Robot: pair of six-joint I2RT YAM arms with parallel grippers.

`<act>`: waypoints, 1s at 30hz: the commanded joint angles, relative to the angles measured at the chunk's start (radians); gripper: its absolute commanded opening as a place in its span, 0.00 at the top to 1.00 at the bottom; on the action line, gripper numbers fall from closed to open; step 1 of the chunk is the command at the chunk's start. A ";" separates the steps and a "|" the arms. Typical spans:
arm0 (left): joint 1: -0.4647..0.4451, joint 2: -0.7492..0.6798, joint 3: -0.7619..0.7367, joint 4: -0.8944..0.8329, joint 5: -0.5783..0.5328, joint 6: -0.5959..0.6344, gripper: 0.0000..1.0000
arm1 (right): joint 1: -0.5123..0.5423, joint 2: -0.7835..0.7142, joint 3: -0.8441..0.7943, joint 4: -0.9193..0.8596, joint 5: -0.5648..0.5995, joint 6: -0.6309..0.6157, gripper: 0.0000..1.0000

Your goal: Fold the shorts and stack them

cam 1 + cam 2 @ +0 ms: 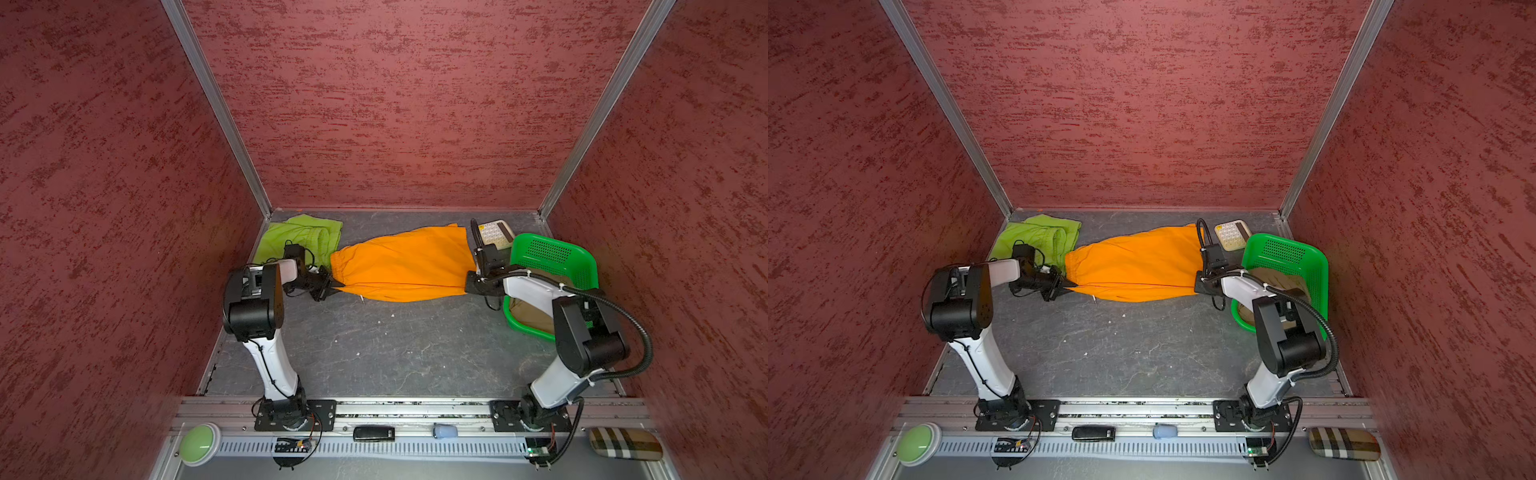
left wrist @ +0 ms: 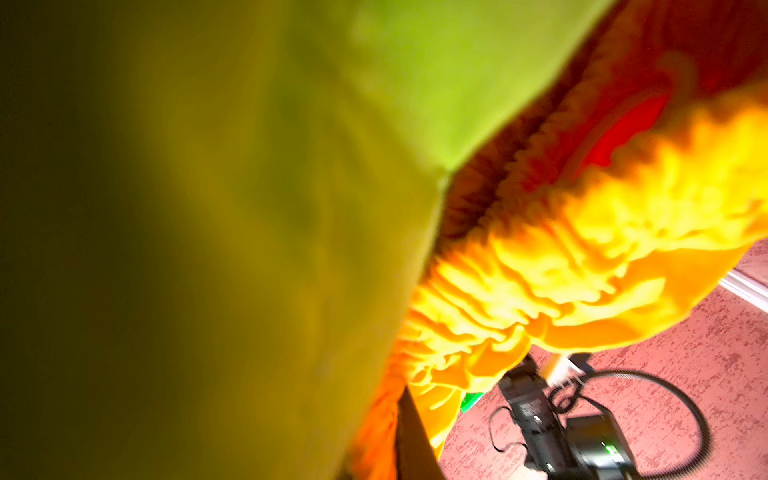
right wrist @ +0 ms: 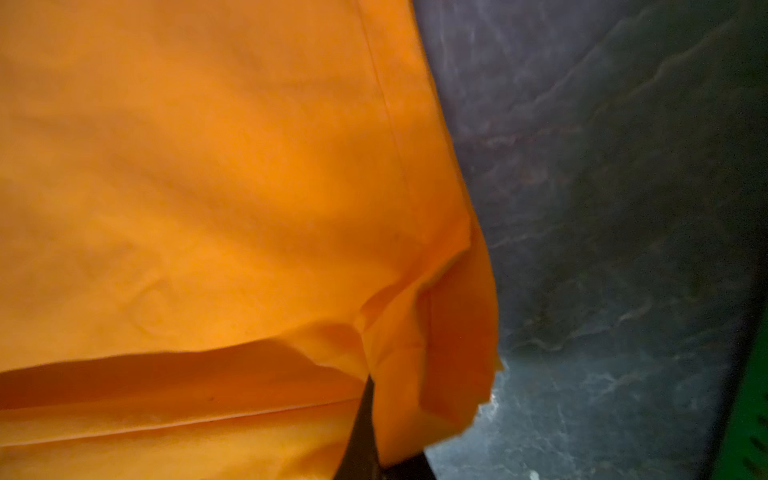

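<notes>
The orange shorts point(image 1: 403, 266) point(image 1: 1133, 266) lie stretched across the back of the table between both grippers. My left gripper point(image 1: 337, 286) point(image 1: 1071, 286) is slightly open at the gathered waistband end point(image 2: 582, 257), and one dark finger point(image 2: 409, 436) shows beside the fabric. My right gripper point(image 1: 468, 287) point(image 1: 1198, 286) is shut on the leg-hem end, with orange cloth point(image 3: 208, 187) draped round its finger point(image 3: 363, 428). The lime green shorts point(image 1: 299, 237) point(image 1: 1038, 235) point(image 2: 291, 166) lie folded in the back left corner, just behind the left gripper. The khaki shorts point(image 1: 534, 313) point(image 1: 1279, 278) sit inside the green basket point(image 1: 552, 249) point(image 1: 1287, 249).
The basket stands at the right, under my right arm. A beige keypad device point(image 1: 494, 232) point(image 1: 1231, 235) lies behind it near the back wall. Red walls close in three sides. On the front rail sit a green button point(image 1: 199, 444), a black device point(image 1: 374, 433) and a plaid case point(image 1: 625, 444).
</notes>
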 commanded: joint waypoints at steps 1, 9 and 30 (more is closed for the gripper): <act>-0.002 0.004 0.002 -0.024 -0.034 0.027 0.83 | -0.023 0.007 -0.006 0.025 0.057 -0.030 0.99; -0.021 -0.105 0.003 -0.021 -0.011 0.040 0.47 | -0.028 -0.023 0.028 -0.019 0.028 -0.043 0.47; -0.249 -0.202 0.282 -0.137 -0.259 0.114 0.01 | -0.027 0.134 0.412 0.072 -0.326 0.075 0.01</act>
